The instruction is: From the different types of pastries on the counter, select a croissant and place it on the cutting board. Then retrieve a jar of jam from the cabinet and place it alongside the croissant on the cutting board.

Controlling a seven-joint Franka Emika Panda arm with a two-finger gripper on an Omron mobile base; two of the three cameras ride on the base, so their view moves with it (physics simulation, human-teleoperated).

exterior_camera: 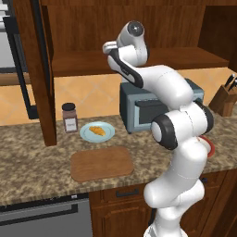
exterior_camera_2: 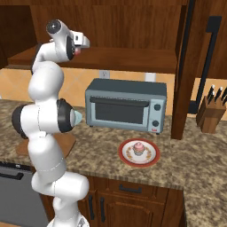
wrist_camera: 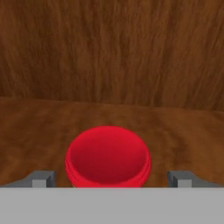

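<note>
The two-finger gripper [wrist_camera: 109,179], jaws apart, flanks the small red-lidded jar of jam [wrist_camera: 108,156] on the dark wooden cabinet [exterior_camera: 152,59] shelf. On the granite counter [exterior_camera: 32,171], the golden crescent croissant [exterior_camera: 96,130] lies on a blue plate [exterior_camera: 109,134], behind the bare wooden cutting board [exterior_camera: 102,163]

Arm [exterior_camera: 178,139]: I see glossy white rounded shells, thick tube-shaped links stacked one after another.
Joints: dark, near-black round caps sit at the elbow [exterior_camera: 162,132] and at the wrist [exterior_camera: 135,28]; a black band runs along the forearm.
Joint cap, right base view: one cap [exterior_camera_2: 76,117] has a whitish grey face.
Finger tips [wrist_camera: 41,178]: small, grey, blocky.
Markings: I can make out none.
</note>
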